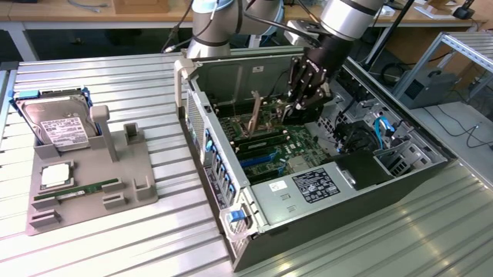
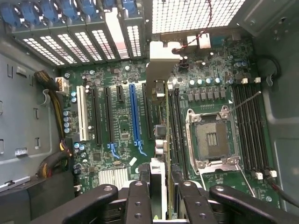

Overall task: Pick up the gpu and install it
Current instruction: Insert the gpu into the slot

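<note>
GPU (image 2: pixel 159 135) sits pinched edge-on in my hand (image 2: pixel 159 196) above the motherboard (image 2: pixel 117 121), mid-install; I judge it needs careful slot alignment.

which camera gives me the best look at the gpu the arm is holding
The wrist view: the gpu runs edge-on from the gripper out over the motherboard slots, pale bracket at its far end. The exterior view shows its tan bracket standing inside the open case, the card itself mostly hidden.
</note>
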`<state>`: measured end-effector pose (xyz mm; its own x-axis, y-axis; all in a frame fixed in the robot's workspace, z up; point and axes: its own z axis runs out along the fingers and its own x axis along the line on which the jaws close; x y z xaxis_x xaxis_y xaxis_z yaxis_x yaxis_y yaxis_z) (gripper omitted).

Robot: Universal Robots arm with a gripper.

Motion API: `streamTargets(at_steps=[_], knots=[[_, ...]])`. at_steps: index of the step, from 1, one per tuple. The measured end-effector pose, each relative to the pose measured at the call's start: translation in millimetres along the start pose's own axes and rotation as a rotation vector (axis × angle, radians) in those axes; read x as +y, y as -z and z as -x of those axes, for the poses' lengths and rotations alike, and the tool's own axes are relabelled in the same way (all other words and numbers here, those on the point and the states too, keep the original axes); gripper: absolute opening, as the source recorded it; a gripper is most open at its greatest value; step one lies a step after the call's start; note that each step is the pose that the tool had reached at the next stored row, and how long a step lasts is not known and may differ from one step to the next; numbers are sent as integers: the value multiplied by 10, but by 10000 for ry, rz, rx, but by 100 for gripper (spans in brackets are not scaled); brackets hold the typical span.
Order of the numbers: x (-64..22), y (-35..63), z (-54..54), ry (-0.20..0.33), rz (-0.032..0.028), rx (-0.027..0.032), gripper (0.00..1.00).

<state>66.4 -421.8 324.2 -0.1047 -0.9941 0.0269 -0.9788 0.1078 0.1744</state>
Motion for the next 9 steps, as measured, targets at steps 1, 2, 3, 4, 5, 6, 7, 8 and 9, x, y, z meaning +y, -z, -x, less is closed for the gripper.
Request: streamTargets(at_steps=[1, 2, 3, 4, 5, 6, 7, 8, 9], knots=[[-2, -11, 0, -28, 1, -4, 28], [-4, -24, 0, -41, 1, -7, 28], [-5, -35, 0, -51, 2, -9, 28], [-6, -44, 1, -54, 2, -9, 28], [-7, -57, 0, -57, 2, -10, 28], [-8, -66, 0, -57, 2, -10, 28], [-8, -72, 0, -58, 2, -10, 28], [-9, -78, 0, -59, 2, -10, 28], [-10, -87, 0, -60, 2, -10, 28]])
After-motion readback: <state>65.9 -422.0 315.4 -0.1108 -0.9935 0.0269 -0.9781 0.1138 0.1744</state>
